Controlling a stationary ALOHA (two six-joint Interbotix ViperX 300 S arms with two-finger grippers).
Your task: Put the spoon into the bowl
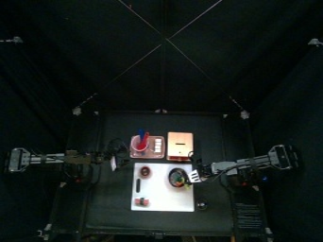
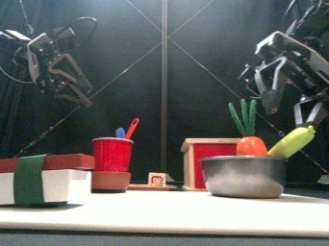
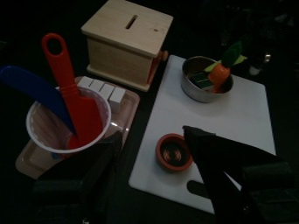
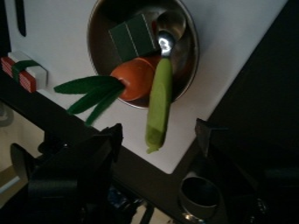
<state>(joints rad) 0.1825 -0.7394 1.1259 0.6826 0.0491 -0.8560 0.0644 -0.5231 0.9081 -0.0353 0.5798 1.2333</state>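
Front view, left to right: left gripper (image 2: 71, 86) hangs idle high over the table's left side, jaws apart and empty. Below it a red cup (image 2: 112, 154) holds a red and a blue utensil, untouched, next to a wooden box (image 2: 206, 159). At right sits the metal bowl (image 2: 244, 178), crowded with a carrot (image 2: 252, 146) and a spoon with a long green handle.

Right wrist view shows the spoon's shiny head lying inside the bowl against its wall by a green block. The task looks all but done, with only the arm's retreat left.

Right gripper (image 4: 158, 138) hovers above the bowl with jaws spread wide, gripping nothing and touching nothing.
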